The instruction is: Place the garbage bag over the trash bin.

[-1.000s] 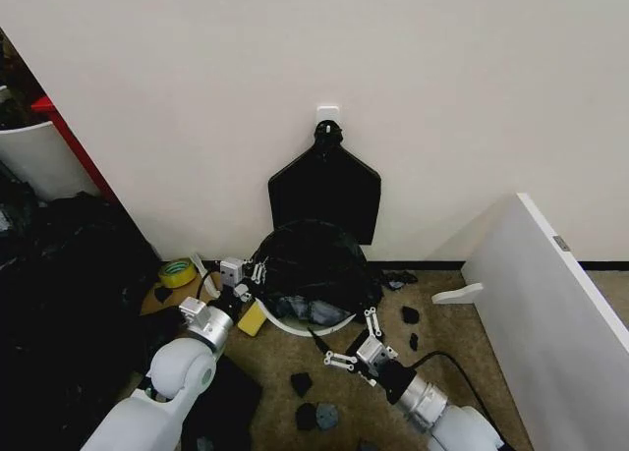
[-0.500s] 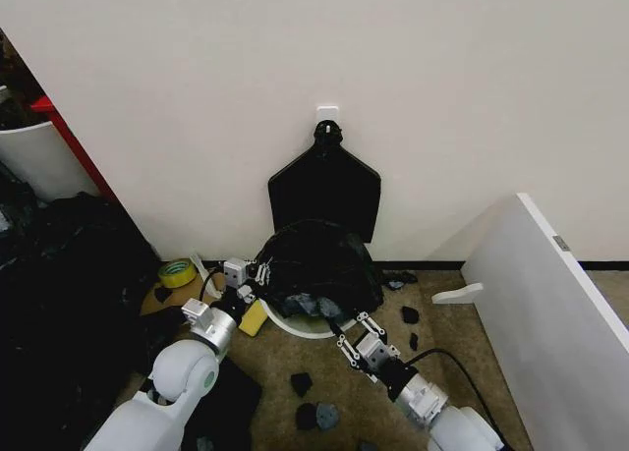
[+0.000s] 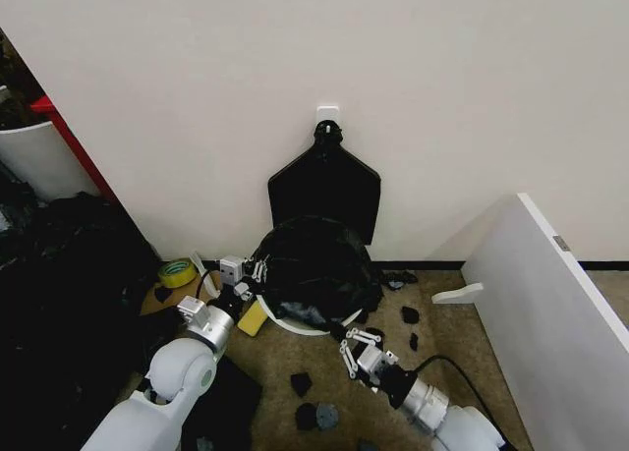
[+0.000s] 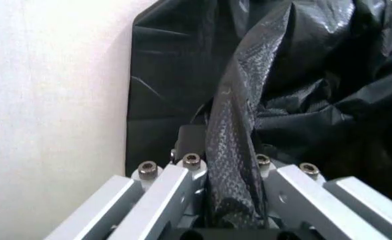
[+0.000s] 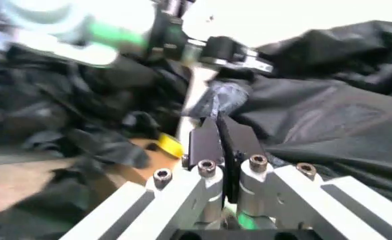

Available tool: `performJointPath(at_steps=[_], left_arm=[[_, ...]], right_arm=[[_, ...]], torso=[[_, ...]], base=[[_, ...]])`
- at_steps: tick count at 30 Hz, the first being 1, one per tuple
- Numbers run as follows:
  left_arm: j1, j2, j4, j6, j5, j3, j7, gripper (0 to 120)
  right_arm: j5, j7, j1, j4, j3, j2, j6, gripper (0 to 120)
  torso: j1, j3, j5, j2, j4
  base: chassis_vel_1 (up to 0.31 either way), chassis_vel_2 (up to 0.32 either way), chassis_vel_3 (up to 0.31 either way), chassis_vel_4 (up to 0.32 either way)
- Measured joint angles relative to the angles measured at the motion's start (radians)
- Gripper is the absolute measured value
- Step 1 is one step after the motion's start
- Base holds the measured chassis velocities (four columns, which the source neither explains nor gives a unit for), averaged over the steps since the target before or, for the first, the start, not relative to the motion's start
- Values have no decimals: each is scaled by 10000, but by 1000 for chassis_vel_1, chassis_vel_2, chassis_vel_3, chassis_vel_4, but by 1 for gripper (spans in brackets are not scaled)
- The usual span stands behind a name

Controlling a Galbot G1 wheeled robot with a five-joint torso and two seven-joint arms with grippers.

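Nearest the camera, the 2 white arms reach forward and down toward the floor. The right gripper (image 3: 352, 345) sits low at the near edge of the round white plastic trash bin (image 3: 295, 327), and its wrist view shows its fingers (image 5: 209, 142) pressed together on a thin dark edge, though I cannot tell for certain that it is film from the bag. The pull looks aimed toward the robot, likely to draw the bag's mouth down over the near rim.

On the other side, the left gripper (image 3: 257, 271) sits at the bin's left edge, and its wrist camera shows a twisted rope of plastic running between its fingers (image 4: 175, 190); that gripper is pinching the large crinkled glossy black garbage bag (image 3: 316, 264). Holding that side seems meant to anchor the film while the opposite side is stretched.

The bag itself is heaped over the bin, covering nearly all of it, with only a crescent of white rim showing at the front. By my read the covering is well along, but the near edge is not yet seated.

Around them lie small black scraps (image 3: 301, 382) on the brown floor and a yellow-green roll of tape (image 3: 178, 271) to the left. Farthest back, a smooth flat fan-shaped black sheet (image 3: 325, 184) hangs against the white wall (image 3: 393, 78).
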Motion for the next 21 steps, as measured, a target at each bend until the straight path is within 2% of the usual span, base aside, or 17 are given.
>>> performJointPath(at_steps=[7, 12, 21], left_arm=[[142, 6, -359, 513, -545, -17, -250, 4], [270, 79, -736, 1144, -956, -140, -569, 4], [576, 16, -1407, 1513, -1711, -148, -908, 4]], right_arm=[[-846, -749, 83, -761, 220, 202, 851, 0], [-2520, -181, 267, -1444, 469, 367, 1305, 0], [-3905, 768, 664, -2082, 528, 654, 1372, 0]], torso=[[0, 0, 0, 0, 0], [0, 0, -1, 0, 0], [0, 0, -1, 0, 0]], base=[[0, 0, 0, 0], [0, 0, 0, 0], [0, 0, 0, 0]])
